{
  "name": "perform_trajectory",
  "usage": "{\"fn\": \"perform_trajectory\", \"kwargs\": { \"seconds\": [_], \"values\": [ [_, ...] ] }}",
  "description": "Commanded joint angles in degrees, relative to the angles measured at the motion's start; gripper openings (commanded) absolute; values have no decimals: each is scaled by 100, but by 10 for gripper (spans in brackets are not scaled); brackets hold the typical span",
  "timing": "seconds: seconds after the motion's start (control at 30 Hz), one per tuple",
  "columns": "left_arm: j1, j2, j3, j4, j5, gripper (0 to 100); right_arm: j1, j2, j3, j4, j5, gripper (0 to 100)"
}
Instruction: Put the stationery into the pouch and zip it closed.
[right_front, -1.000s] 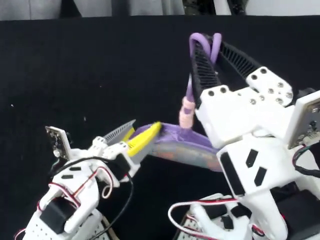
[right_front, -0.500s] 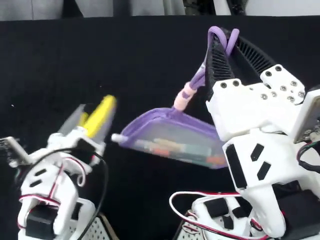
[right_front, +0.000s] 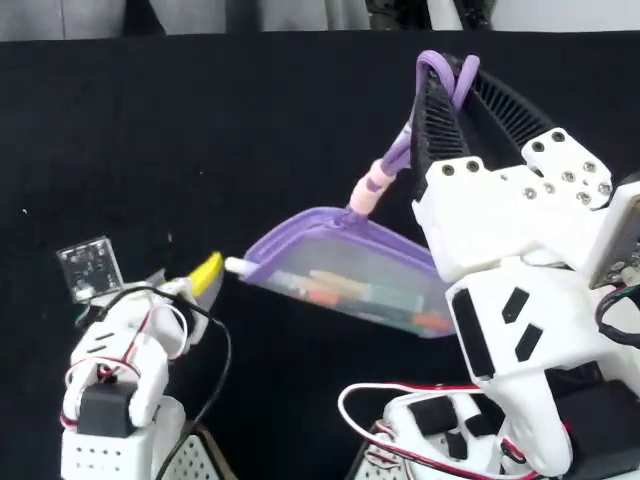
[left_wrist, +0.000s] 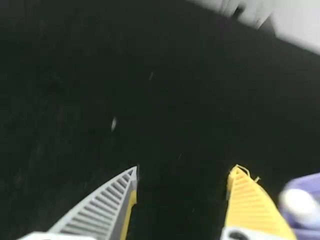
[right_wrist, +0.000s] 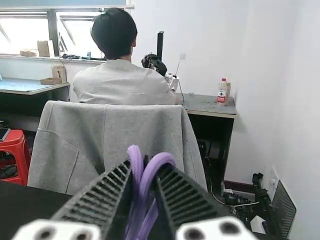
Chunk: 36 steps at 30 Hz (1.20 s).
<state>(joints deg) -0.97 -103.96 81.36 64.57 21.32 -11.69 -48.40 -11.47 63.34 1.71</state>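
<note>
Black table (right_front: 200, 150), white walls (right_wrist: 260, 60), windows (right_wrist: 27, 32)

purple-edged see-through pouch (right_front: 345, 268) with purple strap (right_front: 436, 68), black ridged right jaws, yellow-and-grey left jaws, black table (right_front: 200, 130)

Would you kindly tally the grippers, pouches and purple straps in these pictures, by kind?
Grippers: 2 (left gripper, right gripper)
Pouch: 1
Purple strap: 1
Total: 4

The black ribbed right gripper (right_wrist: 145, 172) pinches a purple looped cord (right_wrist: 159, 161) between its fingers; behind it, a grey jacket (right_wrist: 100, 135) drapes over a chair back.
</note>
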Motion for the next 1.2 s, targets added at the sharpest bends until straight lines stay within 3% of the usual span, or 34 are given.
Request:
{"fn": "perform_trajectory", "kwargs": {
  "seconds": [0.0, 0.2, 0.5, 0.8, 1.17],
  "values": [
    [-31, -35, 92, -220, -18, 286, 114, -22, -277, -158, 18, 11],
    [338, -35, -101, -466, 299, 285, 114, -22, -277, -158, 9, 11],
    [1991, -35, -286, -440, 475, 285, 114, -22, -277, -149, 9, 11],
    [2325, -26, -567, -1415, 492, 285, 88, -31, -189, -185, 9, 11],
    [4242, 26, -470, -2470, 457, 284, 79, -31, -189, -193, 9, 11]
  ]
}}
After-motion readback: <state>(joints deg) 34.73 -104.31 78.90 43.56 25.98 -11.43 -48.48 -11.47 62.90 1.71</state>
